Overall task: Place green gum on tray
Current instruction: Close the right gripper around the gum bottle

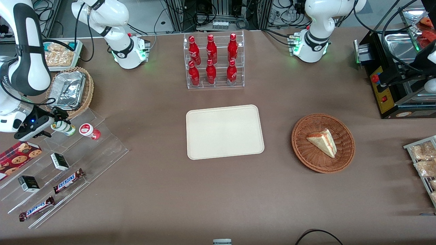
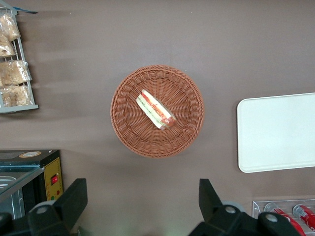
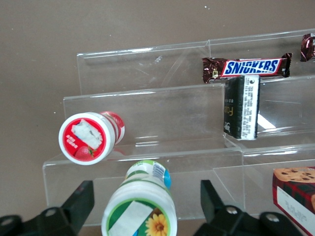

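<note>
At acrylic stand [image 1: 68, 149], gripper [image 1: 58, 117] open w/ green gum [image 1: 63, 127] between fingers

Robotics lab staged as a shop: arm bases [image 1: 131, 51] bolted to a brown surface [image 1: 218, 190], cable bundles, acrylic display steps [image 1: 68, 163], bottle rack [image 1: 214, 61].

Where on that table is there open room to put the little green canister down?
The tray is wholly bare, with brown table all round it, between the bottle rack and the wicker basket. It is crowded at the stepped acrylic stand, where the gripper straddles the green gum beside the red canister.
</note>
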You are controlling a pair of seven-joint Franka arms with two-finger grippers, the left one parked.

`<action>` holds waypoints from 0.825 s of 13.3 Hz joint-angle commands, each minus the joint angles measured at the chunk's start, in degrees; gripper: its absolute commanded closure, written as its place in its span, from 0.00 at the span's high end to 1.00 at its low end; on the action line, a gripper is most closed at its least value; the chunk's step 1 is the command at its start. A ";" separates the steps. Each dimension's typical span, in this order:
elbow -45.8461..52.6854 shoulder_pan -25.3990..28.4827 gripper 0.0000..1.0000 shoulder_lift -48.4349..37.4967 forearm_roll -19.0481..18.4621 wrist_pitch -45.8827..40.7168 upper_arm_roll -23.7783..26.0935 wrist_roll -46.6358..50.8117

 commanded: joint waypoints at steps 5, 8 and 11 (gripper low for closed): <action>-2.57 -0.36 0.04 -2.49 1.16 0.86 -0.09 -2.49; -1.96 -0.01 0.00 -2.49 1.16 -0.11 0.00 -1.88; 0.93 0.26 0.00 -2.23 1.16 -3.08 0.26 -1.00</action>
